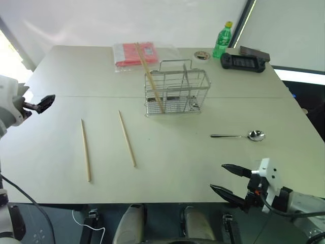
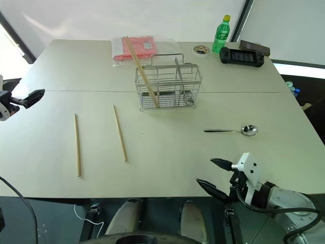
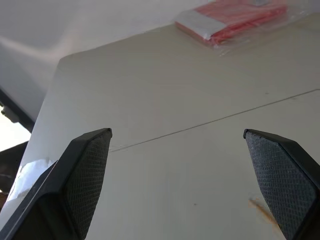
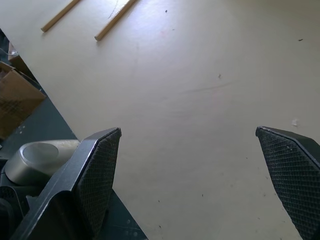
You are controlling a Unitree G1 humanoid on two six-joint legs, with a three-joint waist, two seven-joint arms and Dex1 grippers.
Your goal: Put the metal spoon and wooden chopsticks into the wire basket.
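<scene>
Both pincers, left [image 1: 44,103] and right [image 1: 229,181], gaped wide and empty. Two pale wooden chopsticks [image 1: 127,138] and the shiny metal spoon [image 1: 238,135] lay on the tabletop [image 1: 177,162] before the silver wire basket [image 1: 176,90]; flat, thin pieces might slip when pinched.

A pale bench [image 1: 213,168] fills the room's middle; white walls [image 1: 127,20] rise behind, a dark floor [image 1: 66,223] below, bright light at left.
</scene>
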